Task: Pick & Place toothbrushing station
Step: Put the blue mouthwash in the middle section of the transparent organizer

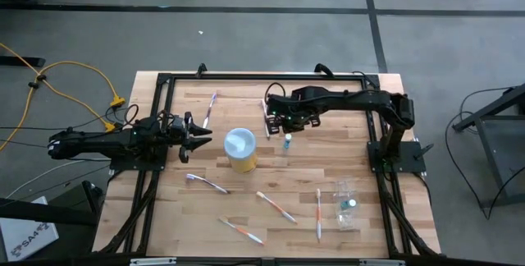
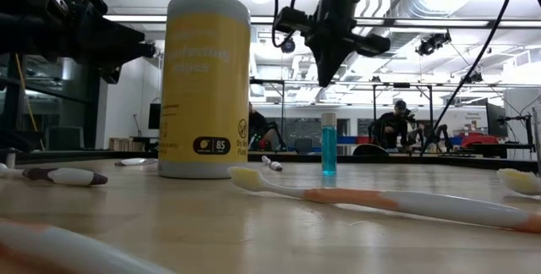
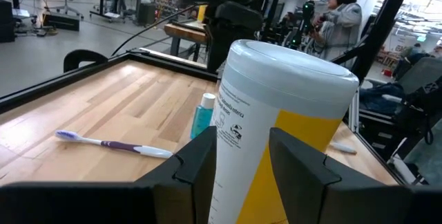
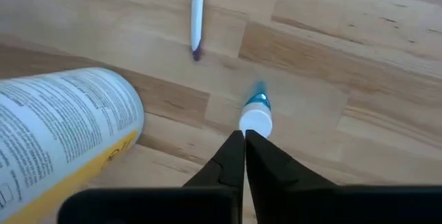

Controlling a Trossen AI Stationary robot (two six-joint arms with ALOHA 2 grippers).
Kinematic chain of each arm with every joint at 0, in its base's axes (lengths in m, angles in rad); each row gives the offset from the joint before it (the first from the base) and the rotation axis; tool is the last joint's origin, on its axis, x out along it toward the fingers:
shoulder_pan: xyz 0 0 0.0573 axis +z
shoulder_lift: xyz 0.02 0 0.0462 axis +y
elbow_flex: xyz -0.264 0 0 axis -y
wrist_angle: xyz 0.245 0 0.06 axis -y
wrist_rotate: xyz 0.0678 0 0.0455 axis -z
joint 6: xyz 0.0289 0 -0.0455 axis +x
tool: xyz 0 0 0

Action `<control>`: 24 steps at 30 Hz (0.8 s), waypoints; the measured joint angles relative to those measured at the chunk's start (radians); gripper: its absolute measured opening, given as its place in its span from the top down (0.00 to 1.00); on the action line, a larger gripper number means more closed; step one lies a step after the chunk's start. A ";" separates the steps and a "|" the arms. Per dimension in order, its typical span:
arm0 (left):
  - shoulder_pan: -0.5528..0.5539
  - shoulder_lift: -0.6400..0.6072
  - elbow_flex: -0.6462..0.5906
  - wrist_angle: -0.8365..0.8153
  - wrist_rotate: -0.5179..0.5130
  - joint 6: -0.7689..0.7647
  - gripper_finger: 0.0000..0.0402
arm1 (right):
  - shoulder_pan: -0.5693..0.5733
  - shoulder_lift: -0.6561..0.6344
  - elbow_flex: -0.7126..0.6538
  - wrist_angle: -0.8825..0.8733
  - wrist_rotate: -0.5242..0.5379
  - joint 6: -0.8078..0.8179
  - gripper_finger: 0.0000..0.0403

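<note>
A small blue bottle (image 1: 287, 141) (image 2: 328, 143) stands upright on the wooden table, right of a yellow wipes canister (image 1: 240, 149). My right gripper (image 4: 244, 135) (image 2: 325, 78) hangs shut above the bottle, pointing steeply down and clear of its white cap (image 4: 255, 122). A clear holder cup (image 1: 346, 203) lies toward the near right. Several toothbrushes lie flat: one (image 1: 212, 106) at the far left, one (image 4: 197, 16) by the right gripper, others (image 1: 276, 207) near the front. My left gripper (image 1: 197, 135) (image 3: 242, 144) is open and level, left of the canister and apart from it.
The tall canister (image 2: 207, 84) stands between the two grippers, close to the bottle. A black frame (image 1: 164, 81) runs round the tabletop. Bare wood lies between the bottle and the holder cup. People sit in the room beyond the table.
</note>
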 joint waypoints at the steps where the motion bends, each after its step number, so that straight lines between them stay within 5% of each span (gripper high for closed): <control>1: 0.000 0.000 0.000 0.000 0.000 0.000 0.68 | 0.000 0.000 0.000 0.003 -0.003 0.000 0.96; 17: 0.000 0.000 0.000 0.000 0.022 0.000 0.68 | 0.007 0.000 0.000 0.003 0.028 0.080 0.68; 24: 0.000 0.000 0.000 0.000 0.022 0.000 0.68 | 0.016 0.000 0.000 0.000 0.066 0.113 0.64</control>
